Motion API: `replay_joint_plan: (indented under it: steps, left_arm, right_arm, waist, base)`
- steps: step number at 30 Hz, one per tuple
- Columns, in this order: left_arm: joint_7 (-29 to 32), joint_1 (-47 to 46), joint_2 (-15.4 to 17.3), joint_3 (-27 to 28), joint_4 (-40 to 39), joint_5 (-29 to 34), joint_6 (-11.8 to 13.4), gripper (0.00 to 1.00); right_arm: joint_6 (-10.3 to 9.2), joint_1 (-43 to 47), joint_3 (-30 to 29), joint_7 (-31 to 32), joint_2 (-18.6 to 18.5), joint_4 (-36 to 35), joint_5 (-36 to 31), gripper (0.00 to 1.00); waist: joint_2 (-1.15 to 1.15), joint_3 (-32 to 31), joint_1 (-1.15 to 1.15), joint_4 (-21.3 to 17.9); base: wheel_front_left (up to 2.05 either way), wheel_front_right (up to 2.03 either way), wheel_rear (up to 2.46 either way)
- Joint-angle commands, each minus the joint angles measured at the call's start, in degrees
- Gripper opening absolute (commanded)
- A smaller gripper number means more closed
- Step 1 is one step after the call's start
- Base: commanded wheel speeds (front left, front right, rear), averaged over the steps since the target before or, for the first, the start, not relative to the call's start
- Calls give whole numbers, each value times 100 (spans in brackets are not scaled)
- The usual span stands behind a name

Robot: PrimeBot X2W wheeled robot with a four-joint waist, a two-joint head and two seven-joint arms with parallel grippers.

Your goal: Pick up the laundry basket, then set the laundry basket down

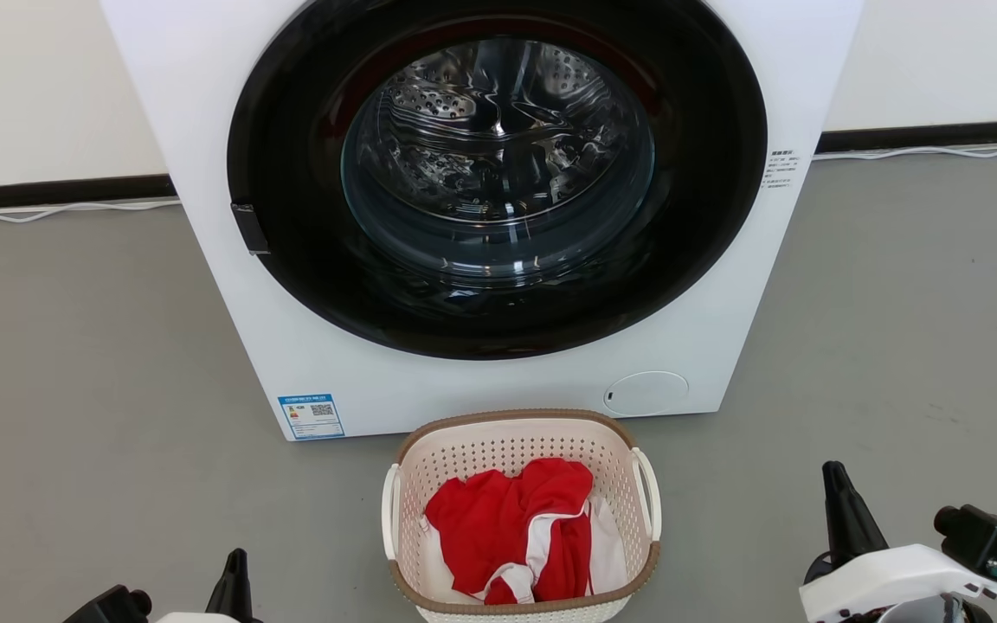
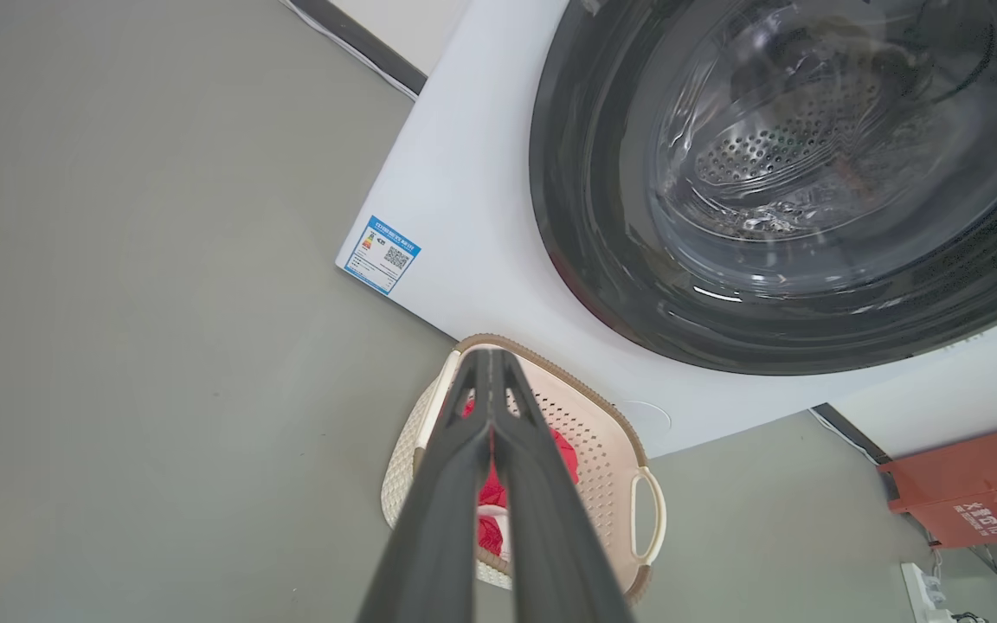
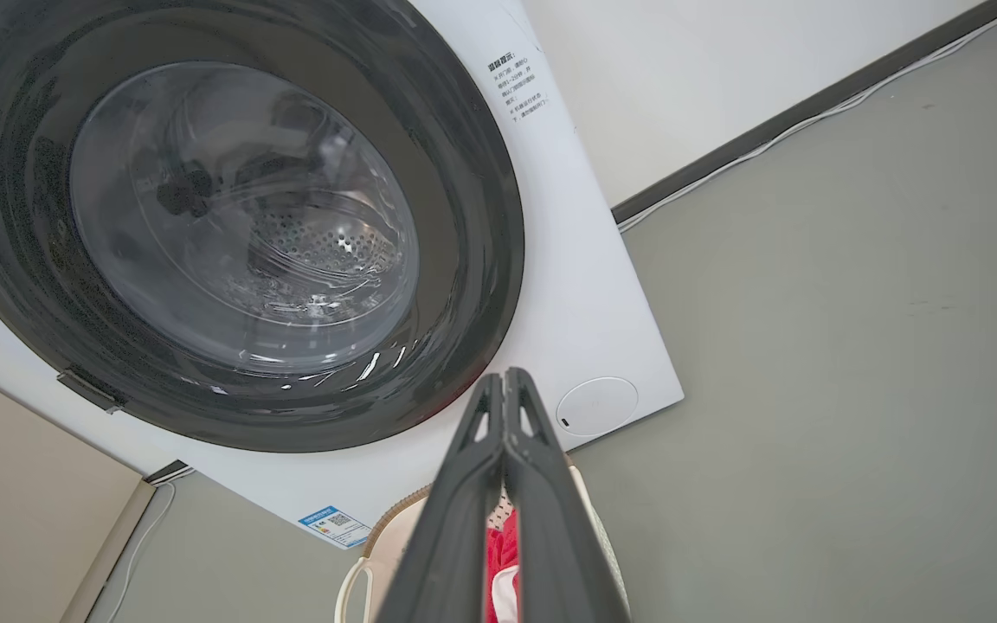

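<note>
The laundry basket (image 1: 519,450) stands on the grey floor right before the washing machine, cream perforated plastic with a brown rim and white loop handles (image 1: 647,493). Red and white clothes (image 1: 516,528) lie inside it. My left gripper (image 1: 237,558) sits low at the lower left, shut and empty, well left of the basket. My right gripper (image 1: 834,474) is at the lower right, shut and empty, apart from the basket's right handle. In the left wrist view the shut fingers (image 2: 492,359) line up over the laundry basket (image 2: 602,450). In the right wrist view the shut fingers (image 3: 505,381) cover part of the laundry basket (image 3: 395,528).
A white washing machine (image 1: 230,104) with a shut dark round door (image 1: 498,182) rises just behind the basket. Bare grey floor (image 1: 92,389) spreads on both sides. A cable runs along the wall's dark skirting (image 1: 48,192). A red box (image 2: 974,484) stands by the machine's far side.
</note>
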Motion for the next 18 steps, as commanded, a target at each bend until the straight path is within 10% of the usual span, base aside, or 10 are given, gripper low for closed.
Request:
replay_joint_plan:
  steps: [1, 18]
  left_arm:
    - [31, -278, 26, 94, -194, -192, -75, 0]
    - [318, -337, 13, 165, -437, -1198, -169, 0]
  right_arm:
    - [14, -192, 24, 40, -30, -210, 208, 0]
    - [19, -199, -17, 323, -28, -377, 1454, 0]
  waist:
    - [0, 2, 0, 5]
    - [0, 24, 0, 54]
  base:
    - [0, 0, 0]
    - [0, 0, 0]
